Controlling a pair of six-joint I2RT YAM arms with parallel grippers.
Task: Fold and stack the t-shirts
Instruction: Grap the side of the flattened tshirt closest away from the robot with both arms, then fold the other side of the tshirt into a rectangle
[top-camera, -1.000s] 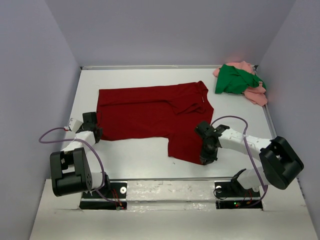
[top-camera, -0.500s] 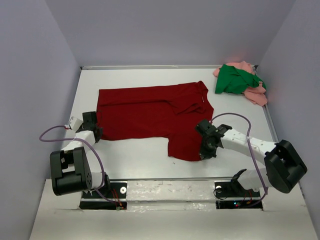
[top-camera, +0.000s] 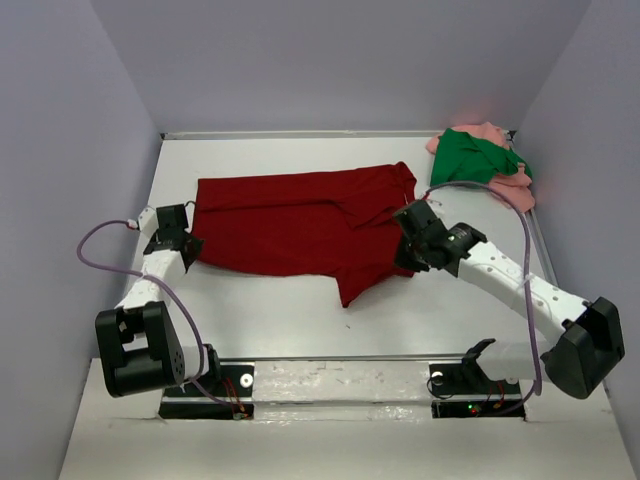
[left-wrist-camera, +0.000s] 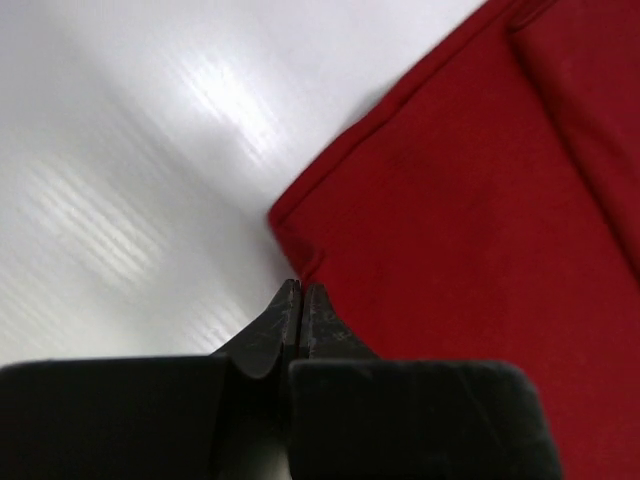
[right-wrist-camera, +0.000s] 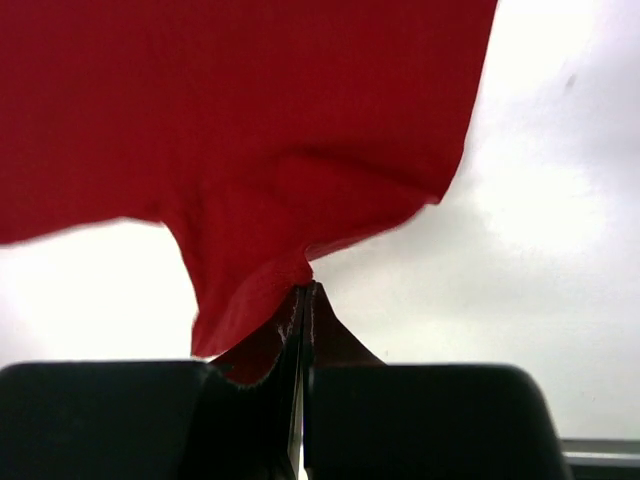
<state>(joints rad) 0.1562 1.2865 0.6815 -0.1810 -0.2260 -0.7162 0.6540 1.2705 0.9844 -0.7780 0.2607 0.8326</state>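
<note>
The dark red t-shirt (top-camera: 300, 220) lies spread across the middle of the white table. My left gripper (top-camera: 186, 250) is shut on its near-left corner; the left wrist view shows the red cloth (left-wrist-camera: 480, 200) pinched at the closed fingertips (left-wrist-camera: 300, 292). My right gripper (top-camera: 408, 252) is shut on the shirt's near-right edge and holds it lifted above the table; the right wrist view shows the red cloth (right-wrist-camera: 280, 120) hanging from the closed tips (right-wrist-camera: 305, 290). The bright green t-shirt (top-camera: 465, 160) lies crumpled on the salmon pink t-shirt (top-camera: 512, 185) at the far right corner.
The white table (top-camera: 270, 310) is walled by lilac panels on three sides. A raised rim runs along the table's far edge (top-camera: 300, 134). Purple cables loop from both arms near the front.
Both grippers moved toward the far side. The right one lifted the near-right part of the red shirt up and back; the left one drew its corner back too.
</note>
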